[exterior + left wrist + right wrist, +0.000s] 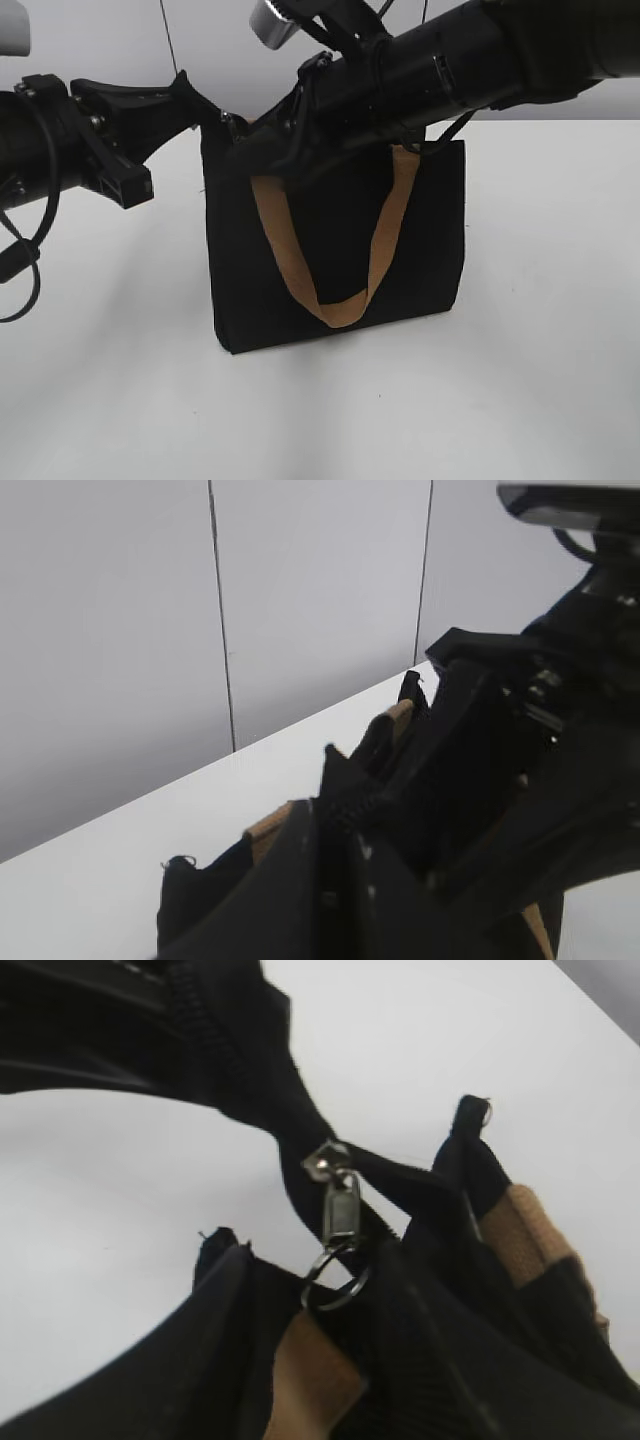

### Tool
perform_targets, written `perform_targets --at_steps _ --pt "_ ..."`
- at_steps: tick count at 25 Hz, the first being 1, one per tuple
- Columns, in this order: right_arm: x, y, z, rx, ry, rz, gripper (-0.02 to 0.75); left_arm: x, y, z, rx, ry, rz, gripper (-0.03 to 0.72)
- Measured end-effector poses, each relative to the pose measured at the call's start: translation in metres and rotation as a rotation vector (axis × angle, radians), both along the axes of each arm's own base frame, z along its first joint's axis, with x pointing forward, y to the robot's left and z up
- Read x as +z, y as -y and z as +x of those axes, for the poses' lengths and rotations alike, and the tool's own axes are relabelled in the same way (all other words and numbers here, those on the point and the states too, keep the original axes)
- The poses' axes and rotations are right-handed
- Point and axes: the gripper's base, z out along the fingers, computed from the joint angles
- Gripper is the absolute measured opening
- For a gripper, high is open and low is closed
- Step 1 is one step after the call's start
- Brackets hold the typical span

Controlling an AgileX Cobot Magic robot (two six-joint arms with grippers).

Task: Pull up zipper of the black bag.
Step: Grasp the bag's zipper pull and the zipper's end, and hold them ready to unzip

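The black bag [330,260] stands upright on the white table, one tan handle [385,240] hanging down its front. My left gripper [205,118] is at the bag's top left corner; in the left wrist view its fingers [345,825] are shut on the end of the zipper. My right gripper [275,155] reaches in from the upper right to the bag's top edge. In the right wrist view the zipper [215,1030] runs taut to the silvery pull tab [341,1205]. The tab's ring [335,1278] goes into my half-open right gripper [365,1305].
The white table [540,350] spreads all round the bag. A grey panelled wall [300,600] stands behind it. The right arm [560,740] crosses over the bag's top, close to the left gripper. A frayed bag corner [215,1242] shows beside the ring.
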Motion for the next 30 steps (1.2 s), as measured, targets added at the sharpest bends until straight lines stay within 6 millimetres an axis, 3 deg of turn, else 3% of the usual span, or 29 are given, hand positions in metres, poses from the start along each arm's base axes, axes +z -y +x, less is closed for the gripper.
perform_targets --at_steps 8,18,30 --pt "-0.0091 -0.0005 0.0062 -0.042 -0.007 -0.011 0.294 0.0000 0.0000 0.0000 0.000 0.000 0.000 0.015" --pt "-0.0075 -0.0028 0.0072 -0.052 -0.012 -0.001 0.001 -0.0005 -0.0002 0.0002 0.003 -0.004 0.004 0.015" --pt "-0.0013 -0.0015 0.0061 -0.083 -0.029 0.022 -0.001 -0.0093 -0.0045 0.0024 0.054 -0.071 0.076 0.015"
